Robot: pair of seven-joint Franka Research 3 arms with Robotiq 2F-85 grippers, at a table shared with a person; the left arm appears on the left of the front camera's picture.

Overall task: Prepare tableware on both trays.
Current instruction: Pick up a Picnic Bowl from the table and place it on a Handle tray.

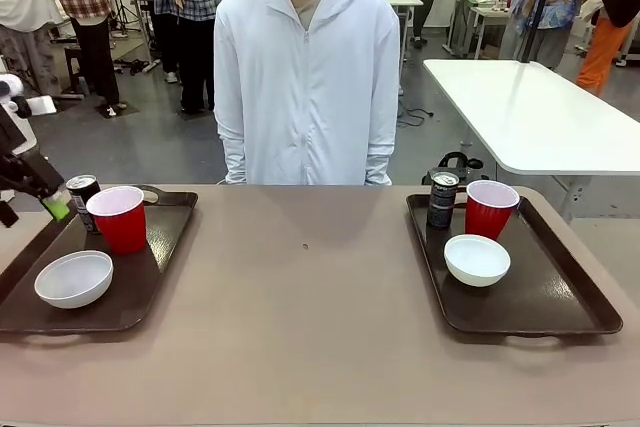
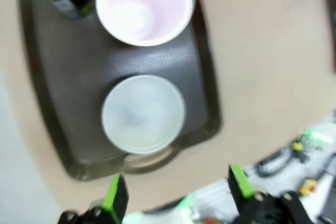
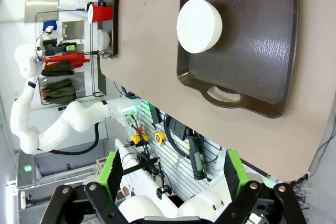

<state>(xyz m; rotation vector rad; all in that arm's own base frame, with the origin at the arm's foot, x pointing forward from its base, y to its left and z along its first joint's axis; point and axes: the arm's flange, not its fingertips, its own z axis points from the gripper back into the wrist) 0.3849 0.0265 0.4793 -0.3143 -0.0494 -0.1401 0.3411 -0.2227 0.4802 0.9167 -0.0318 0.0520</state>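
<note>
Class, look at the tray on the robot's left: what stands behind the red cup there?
Behind the red cup on the left tray stands a black can. The cup covers the can's lower right side, and the left gripper hides part of its left.

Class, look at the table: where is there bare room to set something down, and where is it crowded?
Free: the tabletop between the left tray and right tray, and the right tray's near end in front of its bowl. Crowded: each tray's far end, where can and cup stand together.
</note>
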